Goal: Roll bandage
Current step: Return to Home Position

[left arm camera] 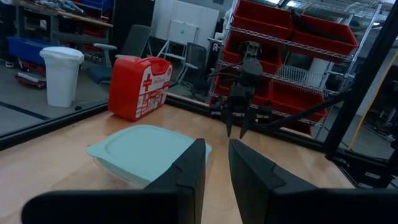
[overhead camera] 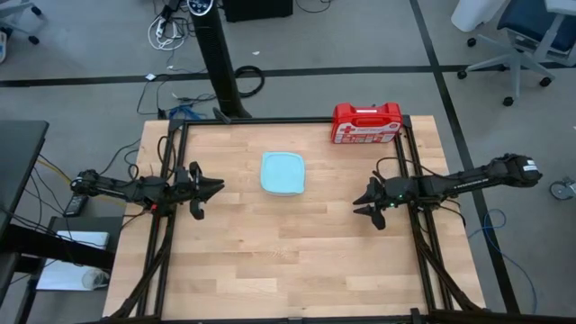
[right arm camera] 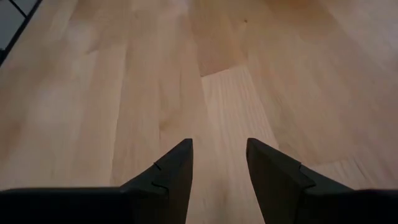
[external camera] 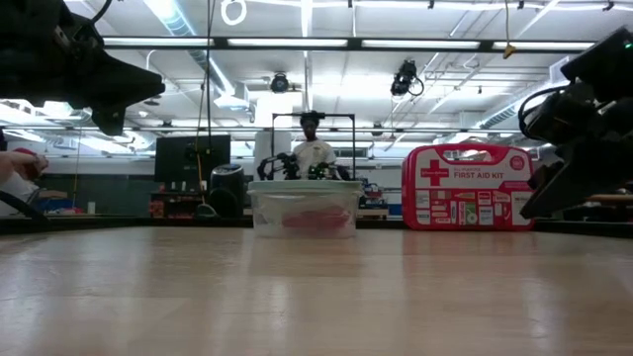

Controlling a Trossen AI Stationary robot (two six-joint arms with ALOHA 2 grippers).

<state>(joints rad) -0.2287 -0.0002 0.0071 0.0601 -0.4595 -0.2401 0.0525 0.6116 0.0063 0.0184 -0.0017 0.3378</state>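
Seems all but done. Shows no loose cloth anywhere on the wooden table. Puts the red first-aid case upright at the far edge, closed and apart from the rest. Puts the pale blue container mid-table with its lid on. Finds the left gripper hanging over the table's left side and the right gripper over its right side, both well clear of the container, both with fingers parted and carrying nothing. Catches, from table height, a red mass through the container's clear wall: most likely the bandage, too blurred to tell whether rolled. Leaves, by that reading, only the arms' retreat to rest.
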